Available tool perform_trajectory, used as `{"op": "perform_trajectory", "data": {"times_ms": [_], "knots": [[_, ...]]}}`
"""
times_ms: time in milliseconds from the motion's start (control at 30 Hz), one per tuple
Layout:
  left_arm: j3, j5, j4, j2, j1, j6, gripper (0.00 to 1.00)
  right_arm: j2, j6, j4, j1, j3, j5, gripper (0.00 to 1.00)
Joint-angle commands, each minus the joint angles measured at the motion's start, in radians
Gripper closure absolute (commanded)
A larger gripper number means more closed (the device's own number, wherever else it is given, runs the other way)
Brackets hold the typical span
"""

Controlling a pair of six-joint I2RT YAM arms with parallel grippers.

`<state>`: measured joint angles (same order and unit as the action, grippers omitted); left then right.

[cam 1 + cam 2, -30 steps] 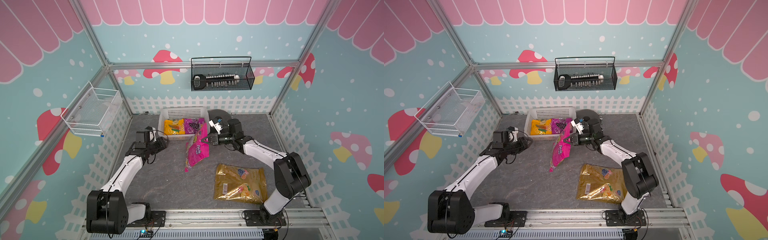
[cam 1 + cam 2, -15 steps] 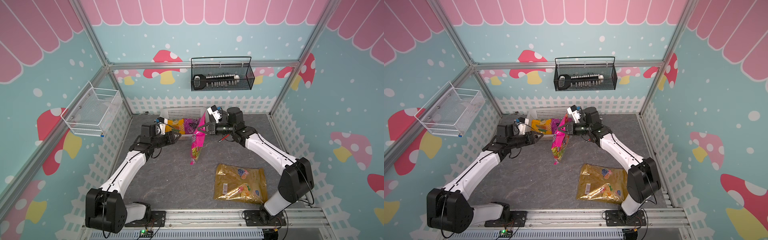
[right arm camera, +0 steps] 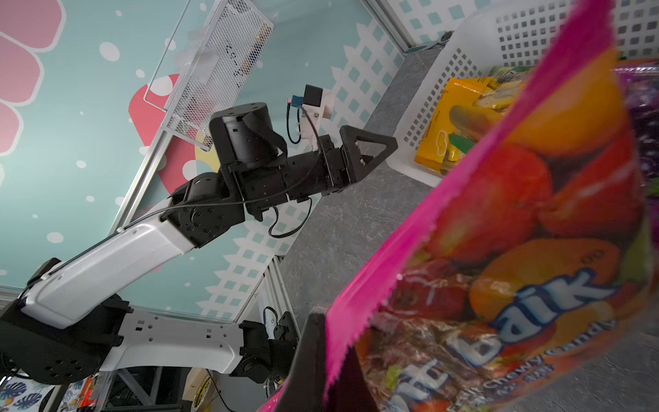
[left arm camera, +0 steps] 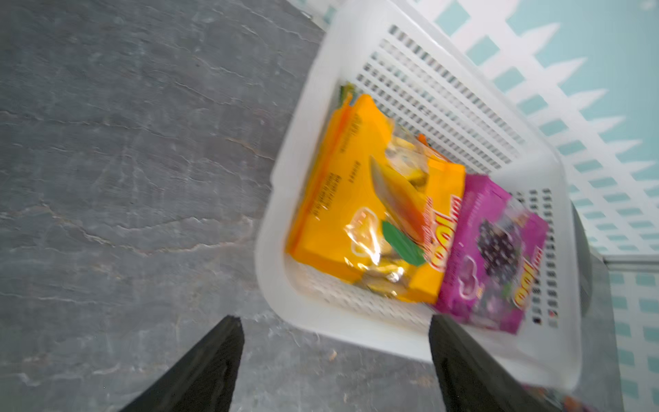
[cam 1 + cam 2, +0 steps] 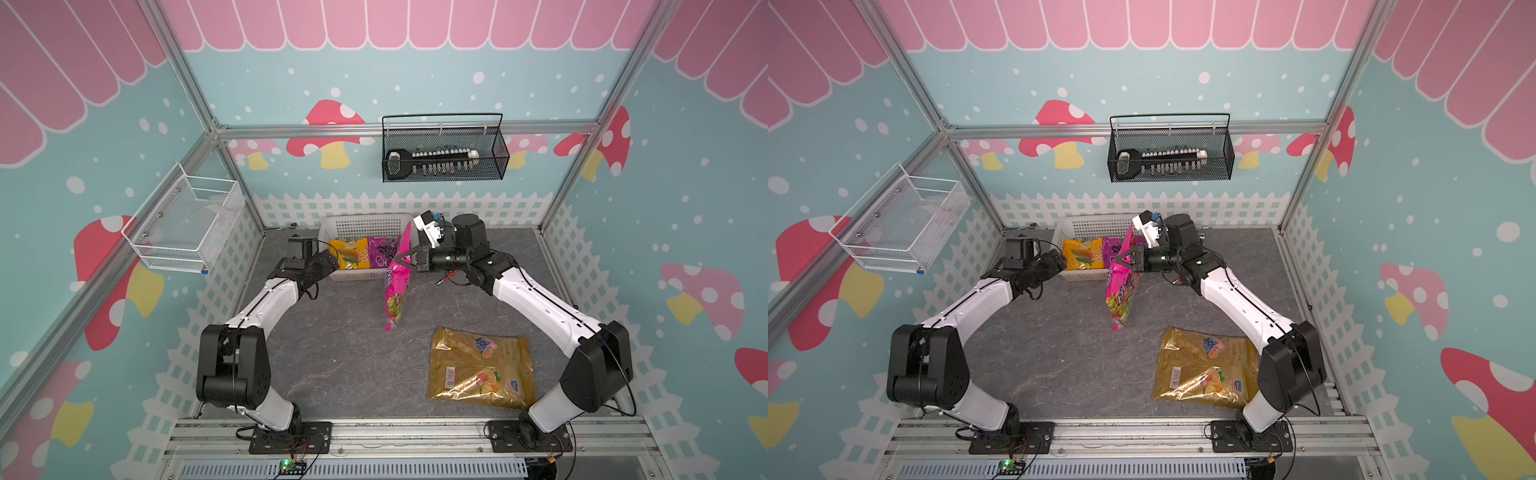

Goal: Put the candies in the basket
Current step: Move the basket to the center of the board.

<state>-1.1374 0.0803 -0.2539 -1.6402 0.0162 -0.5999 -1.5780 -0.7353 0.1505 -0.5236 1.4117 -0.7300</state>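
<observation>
Open and empty at the basket's [image 5: 362,219] left front corner: left gripper [image 5: 326,262]. Inside the basket, flat: orange bag [image 5: 351,254], purple bag [image 5: 382,254]. Beside its right end, hanging long from the clamped right gripper [image 5: 405,260]: magenta bag [image 5: 397,293]. Likely to catch the rim and flop outside if released low. Toward the table's [image 5: 340,353] front right: gold bag [image 5: 478,368].
</observation>
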Motion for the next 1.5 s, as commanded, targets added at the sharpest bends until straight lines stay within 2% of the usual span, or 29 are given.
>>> {"op": "perform_trajectory", "data": {"times_ms": [0,133,267,333,467,600,767,833,1033,1267,1467], "knots": [[-0.068,0.011,0.009,-0.095,-0.042,-0.007,0.14,0.093,0.060,-0.100,0.004,0.063,0.029,1.00],[-0.127,-0.008,0.010,-0.187,-0.058,0.008,0.18,0.113,0.080,-0.076,0.004,0.063,0.061,1.00],[-0.197,0.027,-0.007,-0.269,-0.059,0.050,0.28,0.127,0.098,-0.055,0.005,0.064,0.084,1.00],[-0.197,0.012,-0.012,-0.282,-0.058,0.051,0.39,0.132,0.107,-0.043,0.004,0.066,0.101,1.00],[-0.160,-0.061,-0.014,-0.265,-0.059,0.063,0.65,0.138,0.117,-0.024,0.006,0.066,0.126,1.00],[-0.145,-0.046,-0.034,-0.253,-0.058,0.142,0.82,0.136,0.108,-0.025,0.010,0.061,0.100,1.00],[-0.127,0.027,-0.096,-0.240,-0.059,0.231,0.89,0.156,0.098,-0.062,0.011,0.046,0.054,1.00],[-0.110,0.031,-0.113,-0.225,-0.059,0.269,0.98,0.169,0.097,-0.091,0.010,0.034,0.037,1.00],[-0.030,0.036,-0.155,-0.137,-0.058,0.383,1.00,0.182,0.102,-0.124,0.011,0.064,-0.012,1.00],[0.101,0.027,-0.160,0.021,-0.063,0.423,1.00,0.190,0.090,-0.170,0.010,0.053,-0.040,1.00],[0.237,0.121,-0.158,0.165,-0.061,0.475,1.00,0.153,0.047,-0.260,0.010,0.064,-0.119,1.00]]}}
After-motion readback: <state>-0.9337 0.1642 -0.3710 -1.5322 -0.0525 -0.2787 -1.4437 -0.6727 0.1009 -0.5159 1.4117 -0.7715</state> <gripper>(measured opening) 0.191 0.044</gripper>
